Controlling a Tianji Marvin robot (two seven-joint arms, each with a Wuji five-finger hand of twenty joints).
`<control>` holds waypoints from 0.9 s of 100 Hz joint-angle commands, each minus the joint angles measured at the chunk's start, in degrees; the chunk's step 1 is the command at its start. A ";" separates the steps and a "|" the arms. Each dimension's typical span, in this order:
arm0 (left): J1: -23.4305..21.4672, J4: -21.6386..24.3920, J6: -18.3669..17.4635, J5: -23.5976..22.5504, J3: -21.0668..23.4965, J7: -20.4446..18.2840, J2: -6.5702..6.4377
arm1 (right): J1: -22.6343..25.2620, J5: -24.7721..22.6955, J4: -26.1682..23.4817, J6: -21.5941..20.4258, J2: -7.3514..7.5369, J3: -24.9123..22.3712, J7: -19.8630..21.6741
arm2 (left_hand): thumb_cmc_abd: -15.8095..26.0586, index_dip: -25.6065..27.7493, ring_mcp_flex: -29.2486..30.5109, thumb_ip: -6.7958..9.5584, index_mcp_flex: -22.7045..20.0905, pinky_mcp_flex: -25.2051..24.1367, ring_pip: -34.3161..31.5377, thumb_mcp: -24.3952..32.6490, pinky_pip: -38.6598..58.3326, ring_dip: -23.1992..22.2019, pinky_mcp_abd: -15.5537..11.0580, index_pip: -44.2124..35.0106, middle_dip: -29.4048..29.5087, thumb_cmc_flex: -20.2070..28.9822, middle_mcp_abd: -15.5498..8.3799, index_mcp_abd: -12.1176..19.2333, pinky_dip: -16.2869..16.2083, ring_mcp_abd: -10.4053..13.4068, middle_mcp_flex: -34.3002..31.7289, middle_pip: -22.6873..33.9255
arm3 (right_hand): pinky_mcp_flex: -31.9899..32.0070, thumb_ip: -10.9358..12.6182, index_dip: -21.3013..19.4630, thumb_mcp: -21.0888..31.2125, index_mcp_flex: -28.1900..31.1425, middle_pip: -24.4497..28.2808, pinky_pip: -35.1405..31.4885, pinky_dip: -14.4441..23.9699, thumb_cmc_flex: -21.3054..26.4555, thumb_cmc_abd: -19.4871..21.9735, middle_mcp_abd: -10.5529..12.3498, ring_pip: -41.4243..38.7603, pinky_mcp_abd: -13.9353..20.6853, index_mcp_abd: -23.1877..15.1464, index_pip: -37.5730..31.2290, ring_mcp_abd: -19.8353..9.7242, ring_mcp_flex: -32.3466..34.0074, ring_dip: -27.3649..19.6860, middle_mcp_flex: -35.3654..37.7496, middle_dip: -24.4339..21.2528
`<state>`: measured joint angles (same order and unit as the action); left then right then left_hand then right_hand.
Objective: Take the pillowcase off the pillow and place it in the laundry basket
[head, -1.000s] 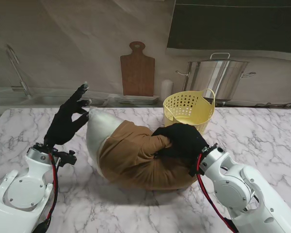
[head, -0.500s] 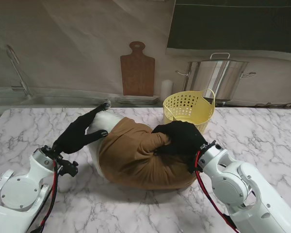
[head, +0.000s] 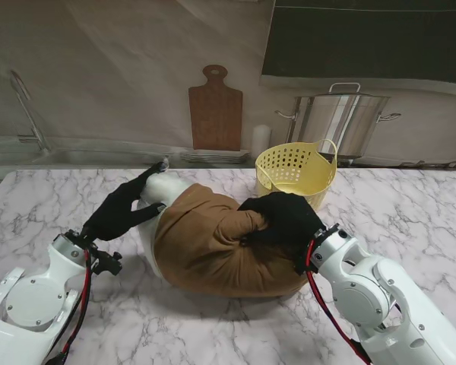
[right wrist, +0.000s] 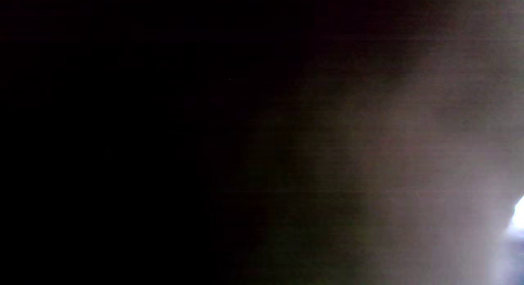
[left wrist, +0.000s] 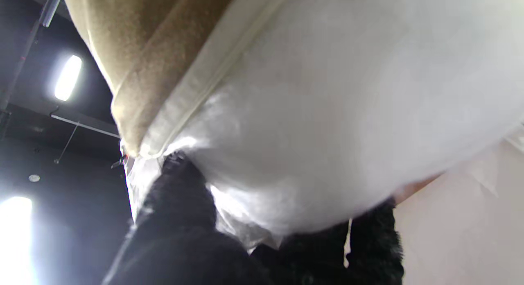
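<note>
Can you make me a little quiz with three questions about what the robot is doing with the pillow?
1. True or false: the brown pillowcase is already inside the yellow laundry basket.
2. Which hand is bunching up the pillowcase? A) left hand B) right hand C) neither
3. Fill in: the left hand is open around the bare ______ end of the pillow.

Key
1. False. It still covers most of the pillow on the marble table.
2. B. The right hand is shut on the fabric.
3. White. The fingers are open around that end, as the left wrist view shows.
</note>
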<state>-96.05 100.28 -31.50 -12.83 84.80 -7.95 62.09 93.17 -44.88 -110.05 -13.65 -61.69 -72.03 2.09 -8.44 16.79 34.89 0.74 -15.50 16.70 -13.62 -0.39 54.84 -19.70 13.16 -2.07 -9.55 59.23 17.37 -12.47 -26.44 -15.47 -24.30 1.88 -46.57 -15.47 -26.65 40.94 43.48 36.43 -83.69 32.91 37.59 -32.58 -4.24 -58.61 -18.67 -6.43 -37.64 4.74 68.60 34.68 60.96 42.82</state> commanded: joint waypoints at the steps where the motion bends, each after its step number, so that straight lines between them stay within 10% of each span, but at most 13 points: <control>1: 0.43 0.00 0.65 -0.55 -1.13 -1.67 -0.25 | 0.06 -0.04 1.03 0.04 -0.01 0.59 0.28 | -6.27 -1.25 0.52 -1.07 1.15 -0.34 -0.23 -1.50 -8.53 -1.04 -2.05 0.76 -0.74 -4.07 -1.20 -0.10 -1.21 1.82 -1.11 0.42 | 0.06 4.95 -1.97 14.09 6.61 4.49 -3.36 0.54 11.11 8.57 2.86 -6.74 2.11 -6.71 -8.53 -8.05 7.10 2.63 2.72 0.89; 18: 1.25 0.41 1.36 -1.05 -3.07 -2.99 -0.60 | -0.40 0.30 1.46 0.03 -0.14 1.11 -0.33 | -10.42 -1.05 4.13 -1.15 -0.36 2.92 -2.22 0.02 -4.59 -2.47 -3.83 -0.23 -3.39 -4.69 -2.81 -1.79 -3.14 3.51 -6.61 3.07 | 0.24 4.99 -1.98 13.93 6.11 4.41 -3.23 0.56 11.06 8.80 3.10 -6.38 2.10 -6.72 -8.35 -7.94 7.01 2.59 2.49 0.82; 28: 1.65 0.17 0.93 -2.33 -4.71 -0.11 0.00 | -0.59 0.31 1.67 0.05 -0.21 1.36 -0.69 | -9.25 7.45 15.07 -1.02 -18.98 10.84 -8.97 0.10 6.64 -7.31 -5.17 -11.98 -10.12 -0.34 -6.56 2.23 -6.90 5.26 -24.87 11.19 | 1.04 5.10 -1.25 13.09 3.58 2.98 -2.60 0.51 10.58 9.28 3.51 -4.32 2.00 -5.91 -7.44 -7.50 6.95 1.97 1.93 -0.63; 31: 1.68 0.15 0.84 -2.89 -5.09 1.04 0.23 | -0.60 0.19 1.71 0.08 -0.22 1.41 -0.83 | -9.22 17.39 19.76 -1.04 -26.28 14.49 -12.78 0.17 11.73 -9.41 -4.93 -18.95 -12.50 2.16 -8.36 4.82 -7.78 5.54 -30.77 14.40 | 1.49 5.07 -0.17 11.76 1.78 2.32 -2.13 0.54 10.15 9.30 3.55 -2.76 1.91 -5.47 -7.51 -7.25 7.00 1.67 1.68 -1.55; 36: 1.71 0.04 0.83 -4.22 -5.61 3.24 0.67 | -0.55 -0.22 1.81 0.10 -0.26 1.47 -1.30 | -6.75 20.64 24.00 -1.09 -30.32 18.06 -18.11 -0.02 17.98 -11.91 -4.17 -29.14 -14.81 5.69 -9.33 7.30 -8.22 5.13 -36.11 18.39 | 2.26 5.60 5.02 4.82 -3.61 1.60 -1.26 0.73 8.76 9.16 3.72 0.47 1.92 -4.62 -10.45 -6.99 7.05 1.40 0.68 -2.98; 62: 1.73 -0.75 2.45 -10.06 -4.46 3.86 0.48 | 3.31 -6.17 0.18 0.18 -0.15 -1.76 -4.15 | -6.61 24.07 25.86 -0.57 -30.72 18.82 -23.28 0.51 22.65 -14.40 -2.45 -36.40 -17.12 8.74 -8.69 6.12 -8.25 4.42 -38.90 22.09 | 15.01 7.08 6.47 -11.02 1.72 -2.63 10.57 -0.67 2.77 13.17 4.86 22.15 -1.15 -8.74 -15.06 -4.08 -3.75 -0.20 -3.41 -10.22; 90: 1.81 -1.64 3.34 -13.87 -3.77 3.20 0.03 | 10.29 -12.70 -3.66 0.39 0.24 -7.98 -4.89 | -6.50 25.56 24.86 -0.49 -30.09 18.07 -22.79 1.04 22.18 -14.20 -2.80 -36.40 -17.17 10.05 -8.18 8.36 -7.71 4.32 -37.79 21.27 | 12.40 5.36 -1.94 -6.74 3.69 0.93 8.71 1.02 4.23 14.55 1.46 17.34 0.58 -3.25 -16.57 -5.01 0.36 3.35 -1.27 -9.71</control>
<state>-93.97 100.18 -28.94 -26.29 81.19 -3.67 62.46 101.86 -56.86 -114.04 -13.95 -62.13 -78.93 -3.43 -15.93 38.99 57.70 -0.94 -41.03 34.95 -33.69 -2.33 54.84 -32.19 11.25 -32.07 -24.98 60.69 9.90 -7.73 -33.61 -11.75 -59.92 20.69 -32.91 -13.47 -22.17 24.63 38.99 31.77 -72.97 32.87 36.13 -25.50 -1.33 -34.89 -18.82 -9.31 -44.80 3.41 63.81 34.84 56.01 31.35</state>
